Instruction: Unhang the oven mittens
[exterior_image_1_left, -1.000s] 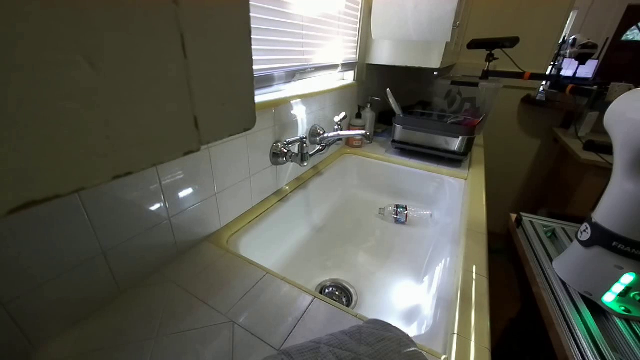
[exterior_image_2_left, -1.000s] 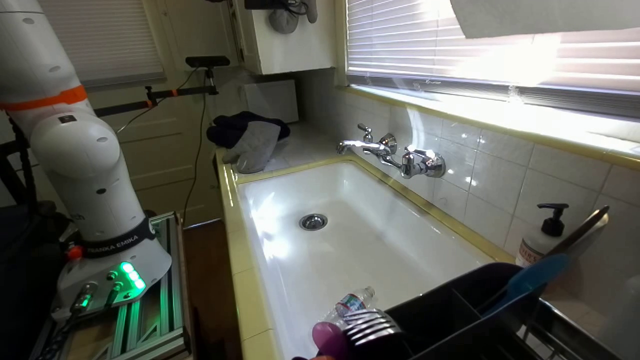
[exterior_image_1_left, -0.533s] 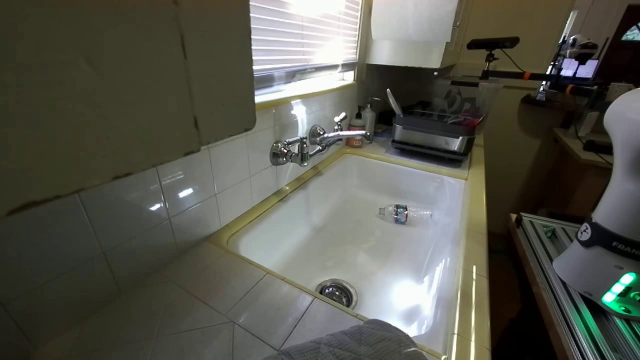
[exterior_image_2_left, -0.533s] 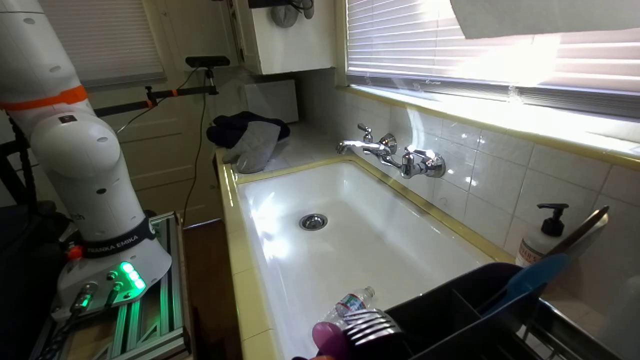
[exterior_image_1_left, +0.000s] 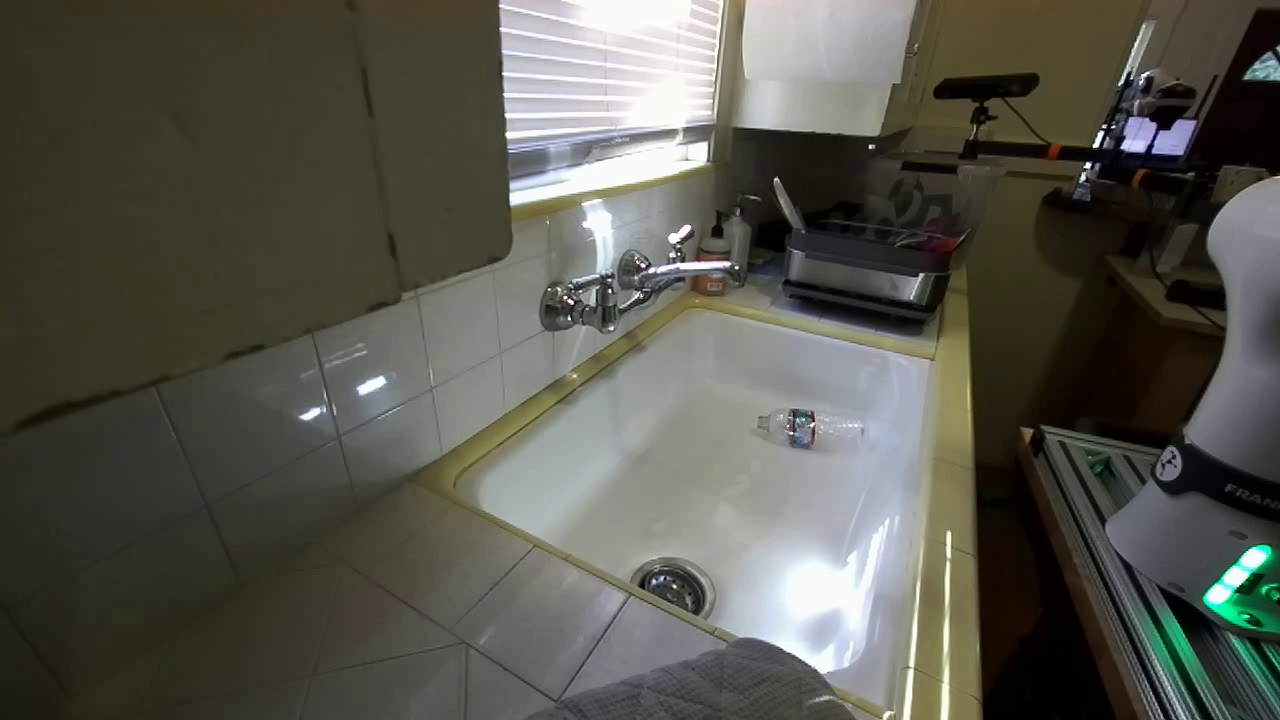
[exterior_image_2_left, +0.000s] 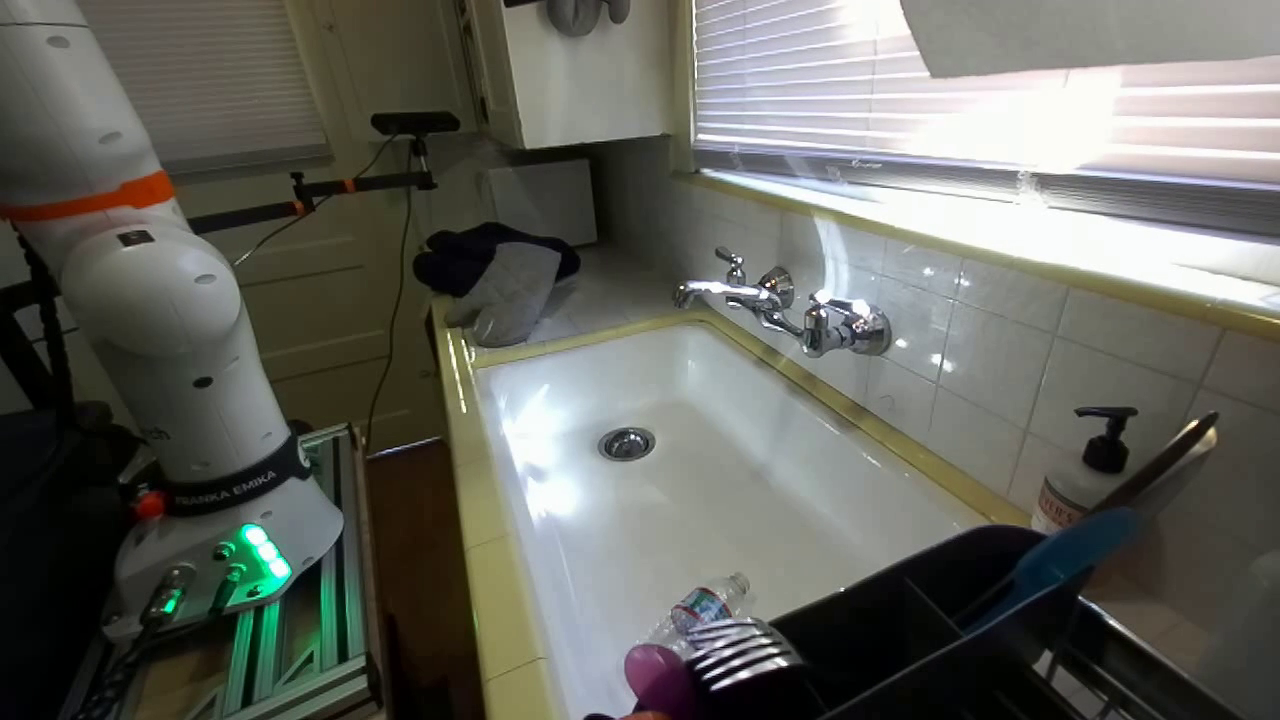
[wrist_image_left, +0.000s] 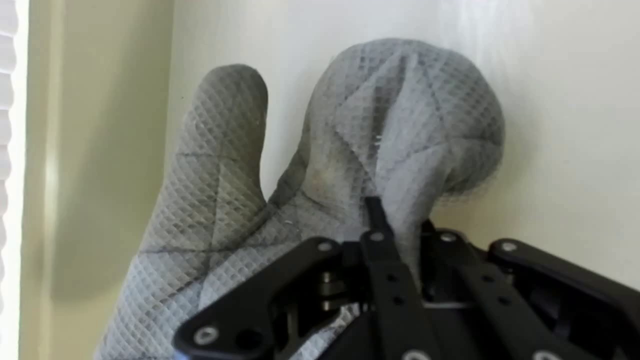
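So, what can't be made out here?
Oven mitten, cuff and whether it's unhung: cut off by the bottom edge in the wrist view, the top edge in an exterior view.
Fingers, inner faces: hidden by fabric in the wrist view.
Dark cloth: partly covered by gray cloth in an exterior view.
Lit screen, contents: too small in an exterior view.

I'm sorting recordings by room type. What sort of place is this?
A kitchen, probably in a home: there's a white sink, a dish rack beside it, and a quilted oven mitt pinched in the gripper.
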